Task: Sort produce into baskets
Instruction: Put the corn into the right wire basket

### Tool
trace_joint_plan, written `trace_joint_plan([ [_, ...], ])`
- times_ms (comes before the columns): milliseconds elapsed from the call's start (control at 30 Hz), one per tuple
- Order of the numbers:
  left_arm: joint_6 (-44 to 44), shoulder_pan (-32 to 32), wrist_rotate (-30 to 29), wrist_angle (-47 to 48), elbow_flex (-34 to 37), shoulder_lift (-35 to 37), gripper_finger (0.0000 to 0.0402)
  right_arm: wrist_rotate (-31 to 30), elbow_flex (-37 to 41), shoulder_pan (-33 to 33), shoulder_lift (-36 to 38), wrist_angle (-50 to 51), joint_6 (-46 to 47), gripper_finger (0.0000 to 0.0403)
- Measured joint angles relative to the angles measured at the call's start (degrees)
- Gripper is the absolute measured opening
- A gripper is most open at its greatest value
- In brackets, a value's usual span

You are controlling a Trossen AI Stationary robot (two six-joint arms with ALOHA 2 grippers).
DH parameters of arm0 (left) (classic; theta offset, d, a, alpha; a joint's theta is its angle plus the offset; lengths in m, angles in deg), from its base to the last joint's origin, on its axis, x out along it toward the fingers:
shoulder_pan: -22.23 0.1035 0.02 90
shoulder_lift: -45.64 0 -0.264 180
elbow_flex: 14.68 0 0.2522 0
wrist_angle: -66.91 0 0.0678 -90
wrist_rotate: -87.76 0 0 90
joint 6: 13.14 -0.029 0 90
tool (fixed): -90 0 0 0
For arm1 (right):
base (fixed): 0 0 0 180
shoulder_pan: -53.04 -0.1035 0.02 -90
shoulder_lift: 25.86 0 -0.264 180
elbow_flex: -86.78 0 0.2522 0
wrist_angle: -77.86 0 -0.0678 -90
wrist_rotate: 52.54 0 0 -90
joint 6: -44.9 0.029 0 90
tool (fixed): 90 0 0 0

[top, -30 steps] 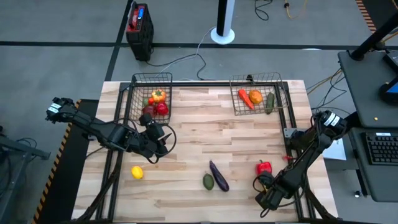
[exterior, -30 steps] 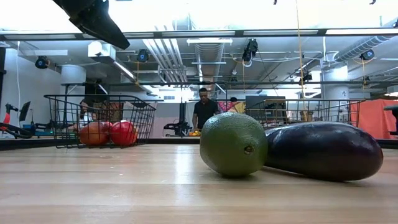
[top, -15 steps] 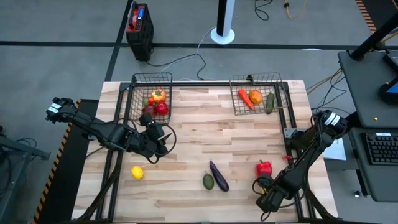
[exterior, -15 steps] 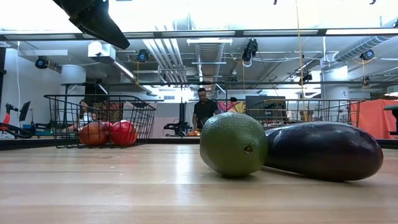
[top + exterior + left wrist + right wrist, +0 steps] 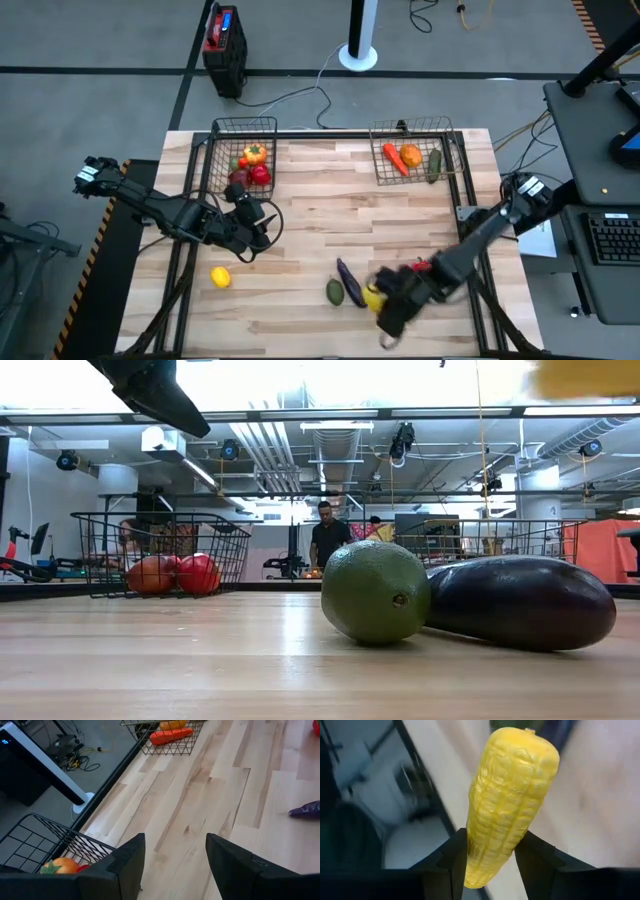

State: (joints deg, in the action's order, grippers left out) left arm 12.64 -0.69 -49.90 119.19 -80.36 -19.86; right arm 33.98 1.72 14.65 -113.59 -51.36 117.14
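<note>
My right gripper (image 5: 378, 300) is shut on a yellow corn cob (image 5: 507, 795) above the near part of the table, right of the purple eggplant (image 5: 350, 281) and the green fruit (image 5: 334, 291). The corn also shows as a yellow blur high in the low view (image 5: 580, 375). My left gripper (image 5: 175, 865) is open and empty, near the left basket (image 5: 245, 150), which holds red apples and a pepper. The right basket (image 5: 415, 155) holds a carrot, an orange and a cucumber. A lemon (image 5: 220, 277) lies near the left front. My right gripper pinches the corn cob's narrow end (image 5: 475, 860) between its two fingers (image 5: 452, 865), one on each side. The cob runs along the fingers and sticks out past their tips, its thick end leading. It is lifted clear of the table.
A red pepper (image 5: 424, 266) lies on the table, partly under my right arm. The eggplant (image 5: 520, 600) and the green fruit (image 5: 375, 590) lie close together on the wood. A black-and-red box (image 5: 223, 40) stands on the floor beyond the table.
My right gripper has swung fast from the table's near right corner toward its left edge, carrying the corn, and now stands beside the eggplant. My left arm has kept still.
</note>
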Motion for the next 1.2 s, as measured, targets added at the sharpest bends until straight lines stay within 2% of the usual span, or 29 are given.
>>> trace_joint_plan([
  [133,0.00,0.00,0.01,0.00,0.00,0.00,0.0191,-1.03,-5.34,8.86,-0.02,2.43,-10.23,0.0139],
  [367,-0.02,0.00,0.01,0.02,0.00,0.00,0.0191,-1.81,-14.30,25.03,-0.02,13.00,-25.73,0.0139],
  [600,-0.02,0.00,0.04,0.02,0.00,0.00,0.0191,-3.62,-18.65,43.88,-0.02,17.18,-37.24,0.0139],
  [800,0.00,0.00,0.13,0.05,0.00,0.00,0.0191,-3.87,-19.51,60.84,-0.02,24.34,-41.68,0.0139],
  [933,0.00,0.00,0.16,0.07,0.00,0.00,0.0191,-5.42,-19.08,69.90,-0.02,31.58,-42.91,0.0139],
  [1067,0.25,0.00,0.17,0.07,0.02,0.00,0.0191,-5.68,-17.90,75.56,-0.02,31.40,-44.95,0.0139],
  [1200,0.46,-0.01,0.17,0.07,0.02,0.00,0.0191,-5.28,-17.06,78.18,-0.57,30.09,-45.97,0.0139],
])
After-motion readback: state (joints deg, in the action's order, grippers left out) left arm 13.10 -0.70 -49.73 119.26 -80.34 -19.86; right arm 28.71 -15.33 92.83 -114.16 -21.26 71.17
